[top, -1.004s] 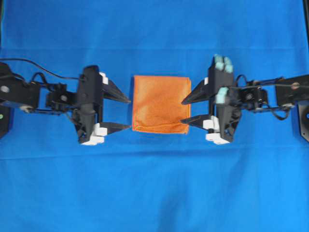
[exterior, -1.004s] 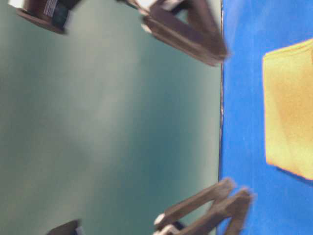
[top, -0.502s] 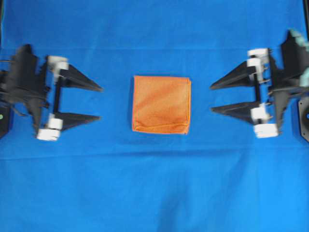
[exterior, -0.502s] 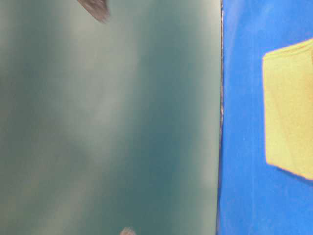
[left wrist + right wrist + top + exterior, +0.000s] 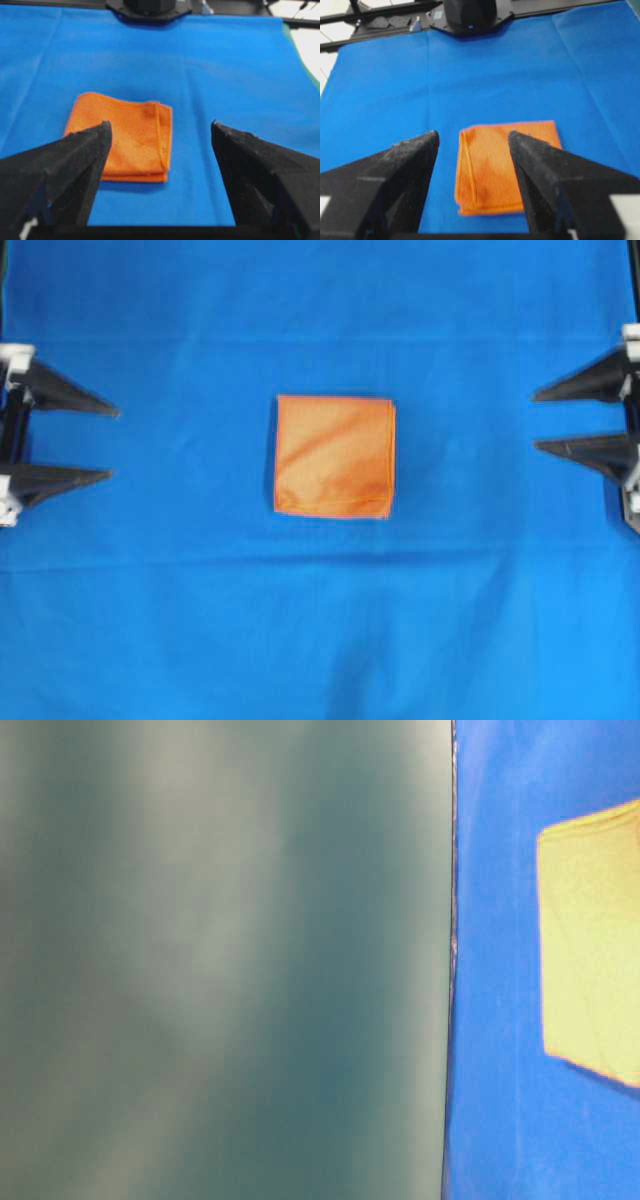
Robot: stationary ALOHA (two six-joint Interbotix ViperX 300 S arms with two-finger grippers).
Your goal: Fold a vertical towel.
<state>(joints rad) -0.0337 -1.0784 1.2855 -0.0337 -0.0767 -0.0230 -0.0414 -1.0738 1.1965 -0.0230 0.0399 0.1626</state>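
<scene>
Two grippers stand well apart from the towel (image 5: pixel 334 456), which lies flat in the middle of the blue cloth (image 5: pixel 320 620), doubled into a rough square. The left gripper (image 5: pixel 112 443) sits at the left edge of the overhead view with its jaws spread wide and empty; the right gripper (image 5: pixel 535 420) at the right edge is equally wide and holds nothing. The towel looks light, soft and limp, so it should sag from any single grip and drape rather than hold shape. Its fuzzy weave likely gives the pads good friction. The layered free edges show along one side in the wrist views; pinching stitched corners there, both layers together, seems the surest hold. The fold appears complete.
</scene>
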